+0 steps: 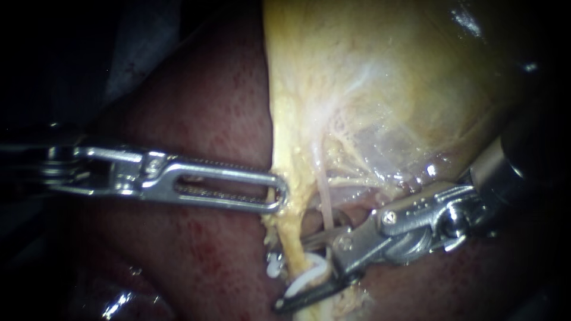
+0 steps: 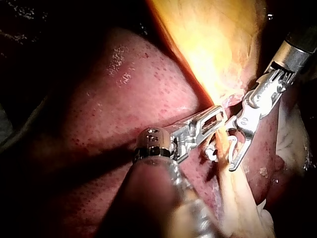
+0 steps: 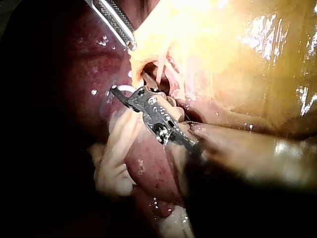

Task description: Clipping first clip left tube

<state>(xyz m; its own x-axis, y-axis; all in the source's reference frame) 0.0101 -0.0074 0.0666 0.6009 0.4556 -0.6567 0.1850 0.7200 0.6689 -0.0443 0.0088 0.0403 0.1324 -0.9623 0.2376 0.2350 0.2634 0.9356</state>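
Note:
My left instrument (image 1: 279, 196) comes in from the left, its slotted jaws shut on the yellow edge of the gallbladder (image 1: 386, 77). A yellowish left tube (image 1: 292, 246) runs down from that edge. My right instrument (image 1: 294, 273) reaches in from the right, and its jaws stand open astride this tube, with a white clip (image 1: 309, 276) showing between them. A thinner pale tube (image 1: 325, 202) runs just to the right, above the upper jaw. In the left wrist view the right instrument (image 2: 230, 153) straddles the tube just beyond my left instrument (image 2: 220, 116). The right wrist view shows the right instrument (image 3: 130, 85) at the tube.
Dark red liver (image 1: 208, 119) lies under and around both instruments. Stringy yellow-white tissue (image 1: 357, 166) spans between the gallbladder and the tubes. A small white bit (image 1: 273, 266) sits left of the tube near the open jaws.

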